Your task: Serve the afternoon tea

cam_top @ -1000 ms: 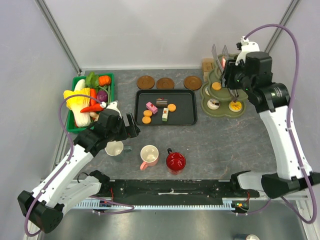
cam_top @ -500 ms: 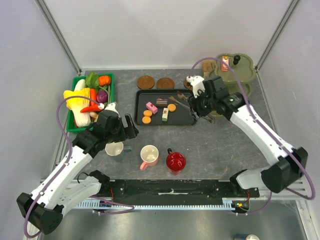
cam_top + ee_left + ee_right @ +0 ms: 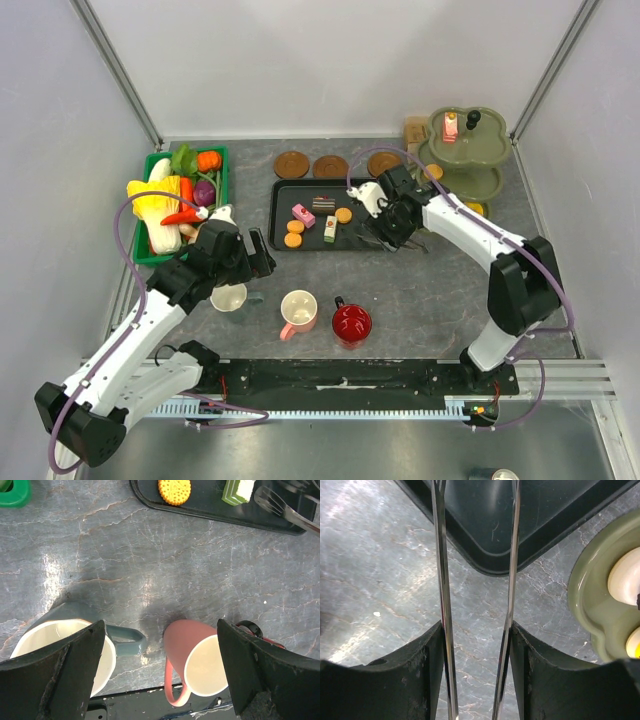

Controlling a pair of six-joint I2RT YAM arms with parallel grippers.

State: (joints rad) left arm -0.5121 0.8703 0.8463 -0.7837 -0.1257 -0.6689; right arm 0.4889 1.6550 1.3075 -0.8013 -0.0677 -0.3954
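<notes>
2 slim shiny blades: right pincer (image 3: 476, 635) grips metal tongs (image 3: 441, 580), left pincer (image 3: 160, 630) gapes empty.

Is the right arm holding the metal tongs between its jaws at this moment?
Yes: the right wrist view shows both blades of the metal tongs held in the right gripper, pressed against the inner faces of its jaws.
</notes>
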